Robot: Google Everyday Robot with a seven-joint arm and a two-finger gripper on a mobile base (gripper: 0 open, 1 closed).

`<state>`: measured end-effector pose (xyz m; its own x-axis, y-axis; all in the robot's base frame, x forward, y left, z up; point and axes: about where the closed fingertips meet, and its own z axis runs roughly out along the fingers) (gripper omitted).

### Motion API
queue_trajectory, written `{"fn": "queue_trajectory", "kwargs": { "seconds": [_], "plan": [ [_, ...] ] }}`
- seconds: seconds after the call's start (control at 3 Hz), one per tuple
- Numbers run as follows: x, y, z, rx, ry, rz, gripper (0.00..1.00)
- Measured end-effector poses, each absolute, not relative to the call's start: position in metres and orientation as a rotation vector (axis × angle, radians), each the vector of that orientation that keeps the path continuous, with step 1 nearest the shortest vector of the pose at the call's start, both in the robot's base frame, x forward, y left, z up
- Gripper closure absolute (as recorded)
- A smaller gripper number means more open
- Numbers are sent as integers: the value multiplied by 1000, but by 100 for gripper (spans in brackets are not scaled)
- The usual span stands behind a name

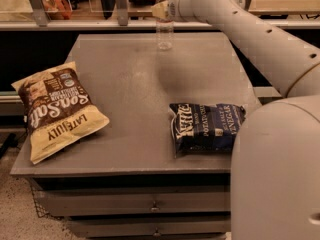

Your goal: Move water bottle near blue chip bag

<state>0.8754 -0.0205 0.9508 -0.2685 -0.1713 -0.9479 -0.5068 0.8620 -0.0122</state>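
The water bottle (164,31) is clear with a white cap and stands upright at the far edge of the grey table (135,99). My gripper (162,10) is at its upper part, just under the cap, shut around the bottle. The arm reaches in from the right. The blue chip bag (206,127) lies flat near the table's front right, well in front of the bottle and partly hidden by my arm's large white body (277,174).
A larger yellow-and-brown chip bag (57,109) lies at the table's front left. A shelf with metal posts (121,6) runs behind the table. Drawers (150,204) sit under the tabletop.
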Motion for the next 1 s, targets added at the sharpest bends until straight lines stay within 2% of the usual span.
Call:
{"fn": "queue_trajectory", "kwargs": {
  "seconds": [0.33, 1.0],
  "plan": [
    [855, -53, 974, -508, 1817, 393, 97],
    [785, -132, 988, -517, 1764, 418, 100]
  ]
}}
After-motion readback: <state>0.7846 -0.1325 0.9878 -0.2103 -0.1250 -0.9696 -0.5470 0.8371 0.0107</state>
